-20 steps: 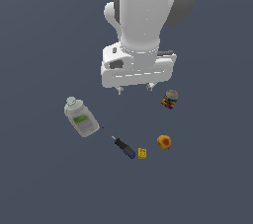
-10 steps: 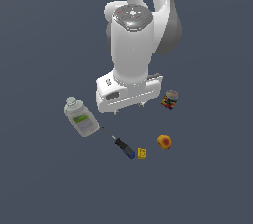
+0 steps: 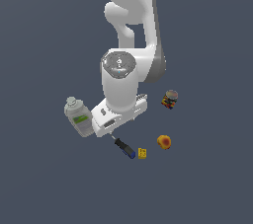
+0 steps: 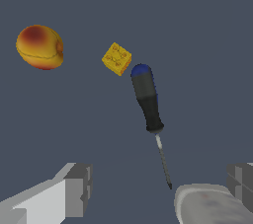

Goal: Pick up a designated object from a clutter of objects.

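The screwdriver [image 4: 148,104] lies flat on the counter [image 4: 197,30], its blue butt just beside the yellow block [image 4: 117,58]. It is probably light, stiff and slim; the thick black handle looks the surest hold. The claw [image 4: 158,188] stands wide, empty. The arm hides the claw's fingertips in the exterior view.

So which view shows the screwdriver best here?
The wrist view: the whole screwdriver shows large, from blue-tipped black handle to thin shaft, beside the yellow block. The exterior view shows it small, its shaft end reaching up to the arm's hand.
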